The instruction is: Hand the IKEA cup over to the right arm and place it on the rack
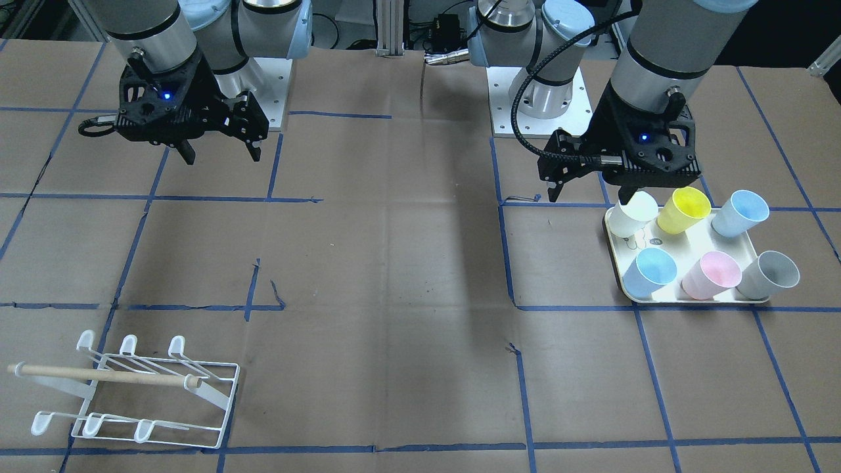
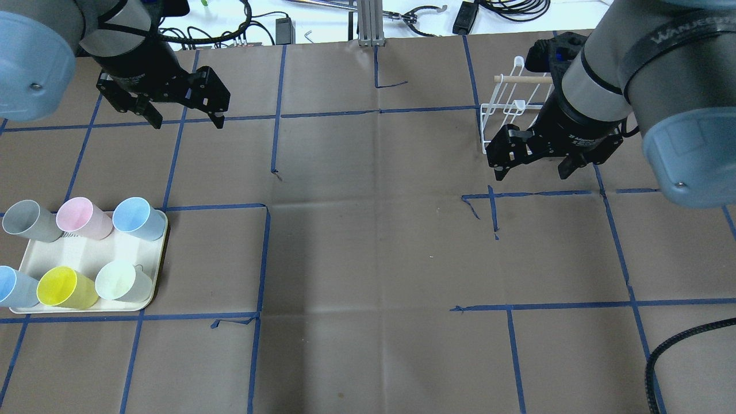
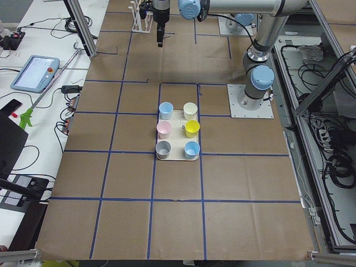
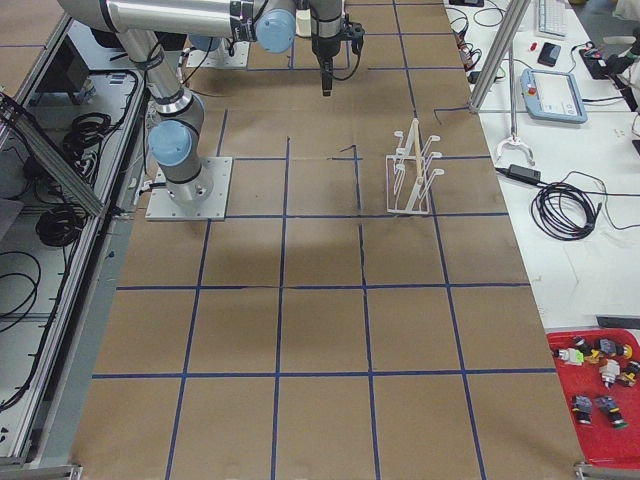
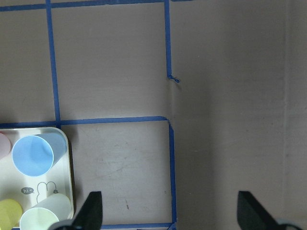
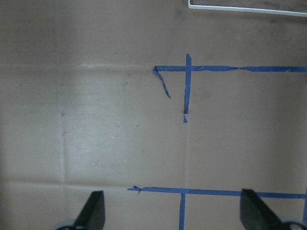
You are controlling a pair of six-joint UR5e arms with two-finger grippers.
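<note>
Several plastic cups stand on a cream tray [image 2: 86,253]: grey [image 2: 26,221], pink [image 2: 80,218], two blue [image 2: 138,218], yellow [image 2: 63,287] and white [image 2: 121,282]. My left gripper [image 2: 188,122] is open and empty, raised beyond the tray. In the front view it [image 1: 589,195] hangs next to the white cup [image 1: 634,213]; the left wrist view shows a blue cup [image 5: 32,154] to its lower left. My right gripper [image 2: 532,173] is open and empty, well back from the white wire rack [image 2: 512,109]. The rack [image 1: 131,394] holds no cup.
Brown paper with blue tape lines [image 2: 368,259] covers the table. Cables and small devices [image 2: 414,14] lie beyond its far edge. A red tray of small parts [image 4: 600,400] sits off the table on the robot's right side.
</note>
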